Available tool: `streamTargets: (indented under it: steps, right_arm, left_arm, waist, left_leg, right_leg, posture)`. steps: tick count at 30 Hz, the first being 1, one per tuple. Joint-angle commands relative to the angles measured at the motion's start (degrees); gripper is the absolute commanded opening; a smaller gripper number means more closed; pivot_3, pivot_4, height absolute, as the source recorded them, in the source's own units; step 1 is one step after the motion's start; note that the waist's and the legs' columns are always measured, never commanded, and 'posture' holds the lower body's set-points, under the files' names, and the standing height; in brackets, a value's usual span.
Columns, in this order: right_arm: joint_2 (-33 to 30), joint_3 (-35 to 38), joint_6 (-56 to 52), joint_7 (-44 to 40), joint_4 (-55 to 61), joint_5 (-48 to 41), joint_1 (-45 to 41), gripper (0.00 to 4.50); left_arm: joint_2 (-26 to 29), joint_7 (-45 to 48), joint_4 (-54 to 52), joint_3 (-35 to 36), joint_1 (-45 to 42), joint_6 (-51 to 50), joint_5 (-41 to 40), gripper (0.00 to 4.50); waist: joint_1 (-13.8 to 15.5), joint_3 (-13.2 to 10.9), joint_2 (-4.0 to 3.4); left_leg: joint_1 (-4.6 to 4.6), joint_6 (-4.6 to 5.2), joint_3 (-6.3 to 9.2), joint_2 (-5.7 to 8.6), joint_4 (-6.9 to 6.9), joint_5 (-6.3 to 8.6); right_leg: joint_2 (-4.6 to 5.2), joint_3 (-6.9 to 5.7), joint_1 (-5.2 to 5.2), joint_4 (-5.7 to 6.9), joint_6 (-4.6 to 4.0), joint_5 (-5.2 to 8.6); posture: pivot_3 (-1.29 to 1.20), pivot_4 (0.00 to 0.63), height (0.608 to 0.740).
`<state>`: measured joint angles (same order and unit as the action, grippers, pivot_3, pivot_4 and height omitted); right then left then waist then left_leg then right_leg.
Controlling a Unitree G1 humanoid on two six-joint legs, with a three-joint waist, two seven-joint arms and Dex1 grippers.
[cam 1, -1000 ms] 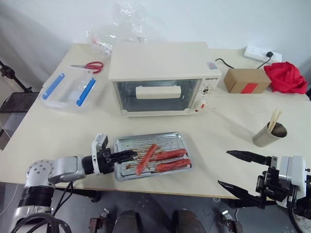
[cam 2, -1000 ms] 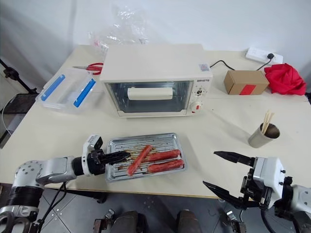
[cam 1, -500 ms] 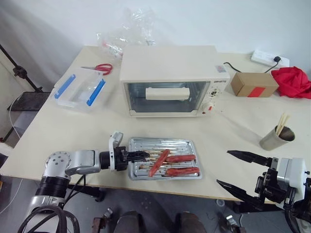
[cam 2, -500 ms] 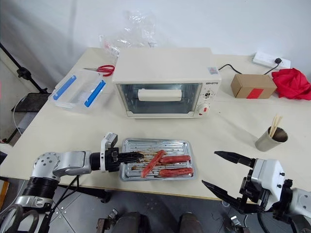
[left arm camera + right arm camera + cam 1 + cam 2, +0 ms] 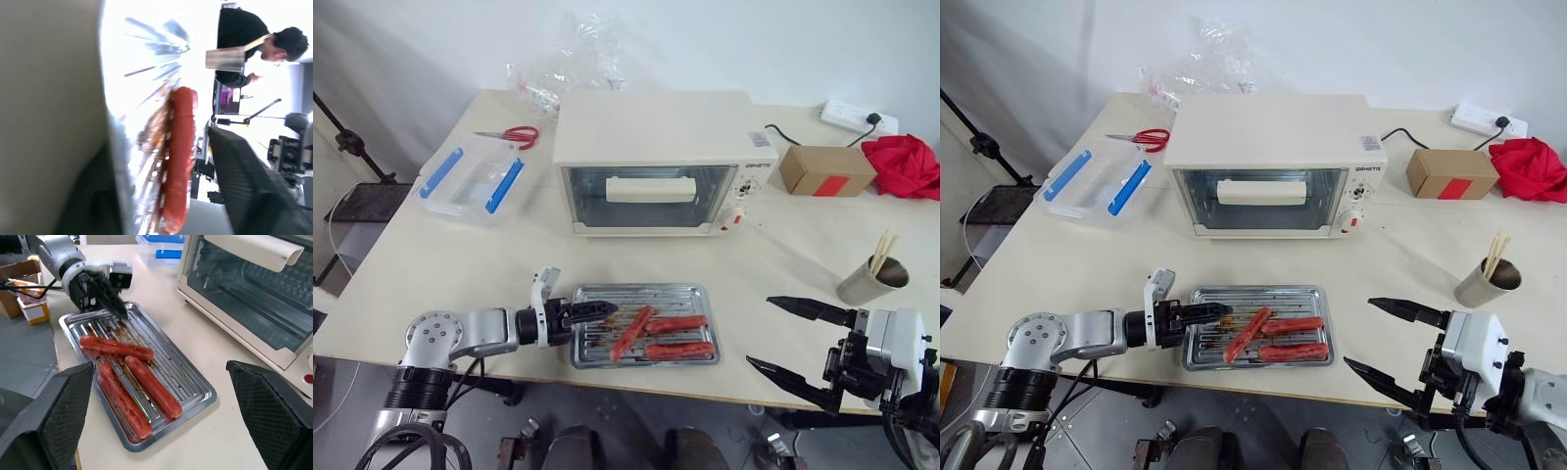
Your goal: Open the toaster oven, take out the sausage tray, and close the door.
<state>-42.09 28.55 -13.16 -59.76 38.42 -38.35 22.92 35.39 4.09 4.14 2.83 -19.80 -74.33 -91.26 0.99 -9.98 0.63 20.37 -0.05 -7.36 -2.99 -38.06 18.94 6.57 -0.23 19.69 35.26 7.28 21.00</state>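
Sausage tray [image 5: 644, 338]: shallow rectangular tray of silver metal, ribbed floor, brown grease stains toward its left end. Holds three red-orange sausages [image 5: 664, 336]; two lie lengthwise, one crosses at a slant. Rests flat on the table [image 5: 440, 264] near the front edge, directly in front of the toaster oven and apart from it.

Toaster oven [image 5: 663, 162]: cream-white box, set toward the back middle of the table. Control knobs and a red dot on its right front panel.

Door [image 5: 651, 196]: clear glass with a long cream bar handle, standing shut; the cavity behind it looks empty.

Left gripper [image 5: 597, 311]: reaches level over the tray's left end, black fingers above the rim. The fingers are parted.

Right gripper [image 5: 795, 338]: off the front right corner of the table, fingers spread wide, holding nothing.

Other items: clear plastic box with blue clips [image 5: 470, 180] at the left edge; red scissors [image 5: 512, 136] at the back left; cardboard box [image 5: 826, 169] and red cloth [image 5: 904, 164] at the back right; metal cup with sticks [image 5: 867, 278] near the right edge.
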Motion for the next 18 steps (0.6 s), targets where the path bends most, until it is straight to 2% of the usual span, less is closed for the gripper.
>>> streamTargets:
  steps: [1,2,5,7,9,12,14,16,18]
  right_arm:
    - [-1.2,-0.4,0.7,-2.0,-1.8,-0.3,-0.6,4.5]
    - [-1.3,-0.5,0.9,-2.5,-2.4,-0.1,-0.7,4.5]
    - [-0.9,-1.2,4.9,-3.7,-5.4,3.0,-2.4,4.5]
    - [1.2,-1.0,6.9,-4.0,-7.1,1.3,-4.3,4.5]
    - [0.2,-1.2,7.0,-6.6,-8.9,0.7,-4.7,4.5]
    - [-2.8,-0.8,3.6,-11.7,-12.4,-3.6,-6.0,4.5]
    - [-4.0,-1.7,6.6,-15.7,-14.7,-2.3,-7.5,4.5]
    - [-3.9,-2.3,8.1,-17.3,-15.6,-1.9,-8.9,4.5]
    - [-3.3,-2.8,9.1,-18.0,-15.7,-2.0,-10.1,4.5]
  left_arm:
    - [8.9,15.6,-6.6,-2.4,2.0,6.0,16.3,4.08]
    - [10.1,18.6,-7.2,-2.6,2.4,7.7,18.7,4.37]
    - [14.7,29.1,-7.3,-1.0,3.9,13.8,25.2,4.46]
    - [16.9,38.6,-6.7,1.9,6.0,22.2,30.0,4.46]
    - [19.4,49.1,-6.0,3.7,9.2,32.1,36.2,4.46]
    - [23.5,61.0,-3.5,5.1,14.1,46.9,46.4,4.46]
    - [23.8,66.2,-0.7,8.5,16.0,55.7,50.0,4.46]
    - [21.2,68.9,1.0,12.8,16.1,65.6,51.9,4.46]
    - [20.5,71.0,2.5,15.3,16.7,70.1,53.5,4.46]
  waist:
    - [-0.4,0.0,0.03]
    - [-0.9,0.0,-0.01]
    - [-1.6,0.0,-0.11]
    - [-1.9,0.0,-0.07]
    - [-2.1,0.0,-0.04]
    - [-2.0,0.0,-0.03]
    - [-1.8,-0.1,0.05]
    - [-1.3,-0.1,0.14]
    - [-1.1,-0.2,0.23]
  left_leg:
    - [0.03,-0.06,0.05,-0.02,0.05,-0.01]
    - [0.03,-0.2,0.09,-0.09,0.08,0.06]
    - [0.02,-0.37,0.03,-0.2,0.33,0.11]
    - [0.04,-0.24,0.03,-0.29,0.47,-0.02]
    - [0.15,-0.31,0.0,-0.5,0.63,-0.05]
    - [0.88,-0.33,-0.14,-0.58,0.61,-0.13]
    - [0.97,-0.29,-0.46,-0.45,0.6,-0.07]
    - [0.98,-0.19,-0.79,-0.5,0.61,0.01]
    - [0.98,-0.18,-1.04,-0.65,0.53,0.07]
  right_leg:
    - [-0.02,-0.11,0.0,-0.07,-0.03,0.01]
    - [0.0,-0.16,0.01,-0.07,-0.11,0.05]
    - [-0.01,-0.19,0.05,-0.2,-0.18,0.09]
    - [-0.08,-0.27,0.11,-0.29,-0.2,0.11]
    - [-0.09,-0.37,0.26,-0.37,-0.27,0.14]
    - [-0.27,-0.66,1.18,-0.06,-0.3,0.16]
    - [-0.25,-0.9,1.64,0.42,-0.29,0.16]
    - [-0.22,-1.1,1.89,0.49,-0.26,0.17]
    - [-0.23,-1.36,1.91,0.48,-0.2,0.15]
  posture:
    - [0.0,0.15,0.74]
    - [0.0,0.15,0.74]
    - [0.0,0.15,0.74]
    - [0.0,0.15,0.74]
    - [0.0,0.15,0.74]
    - [0.0,0.15,0.74]
    - [0.0,0.15,0.74]
    - [0.0,0.15,0.74]
    - [0.0,0.15,0.74]
